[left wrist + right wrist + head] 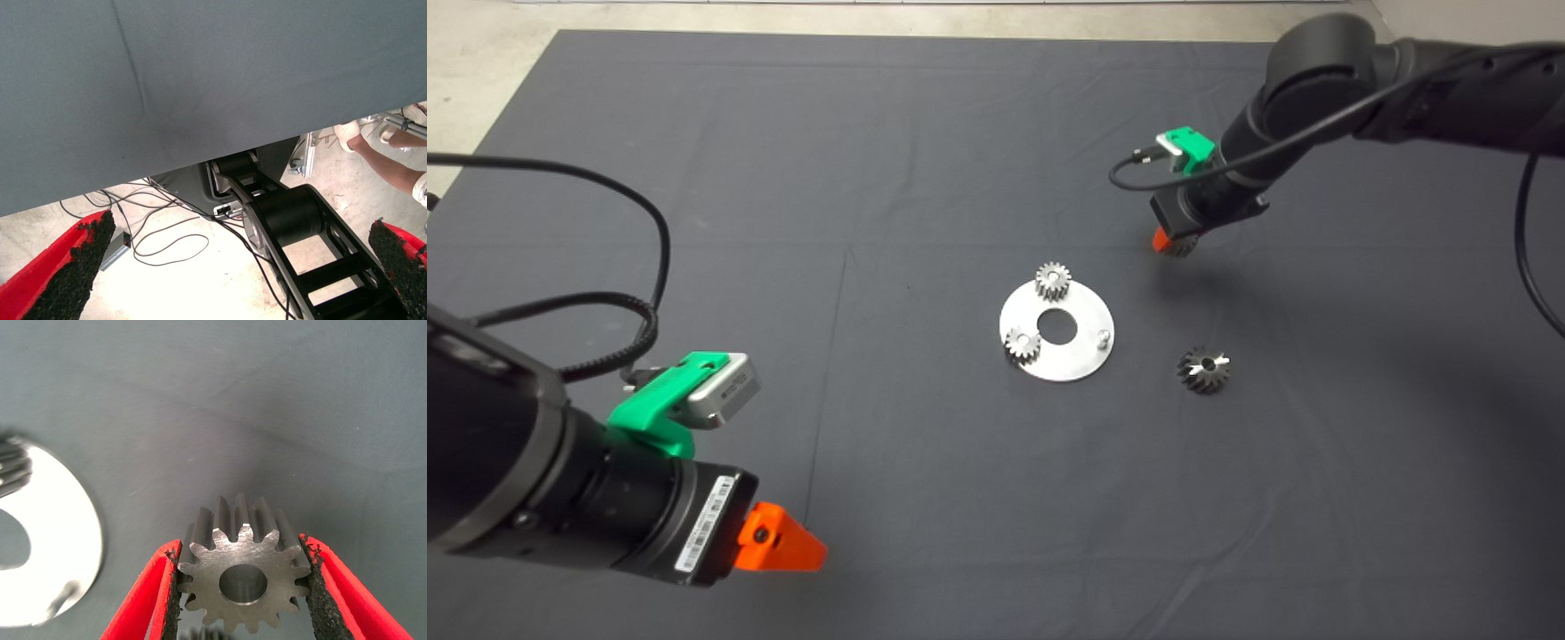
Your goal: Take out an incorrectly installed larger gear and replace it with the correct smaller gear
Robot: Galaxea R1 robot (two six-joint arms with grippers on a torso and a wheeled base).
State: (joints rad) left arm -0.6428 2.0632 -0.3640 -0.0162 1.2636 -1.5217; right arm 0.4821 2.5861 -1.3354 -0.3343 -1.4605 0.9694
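The larger gear (1204, 369), with a flared body and slanted teeth, lies on the mat to the right of the round steel plate (1080, 356). My right gripper (1174, 242) hovers above the mat up and to the right of the plate. It is shut on the smaller gear (241, 580), whose short straight teeth sit between the black pads (313, 587). The plate's edge (67, 540) shows in the right wrist view too. My left gripper (800, 551) waits open and empty at the lower left.
Two bright silver small gears (1053, 281) (1022, 345) sit on the plate, and a bare pin (1104, 337) stands at its right side. The left wrist view shows the mat's edge, floor cables, the robot's base (287, 220) and a person's leg (380, 160).
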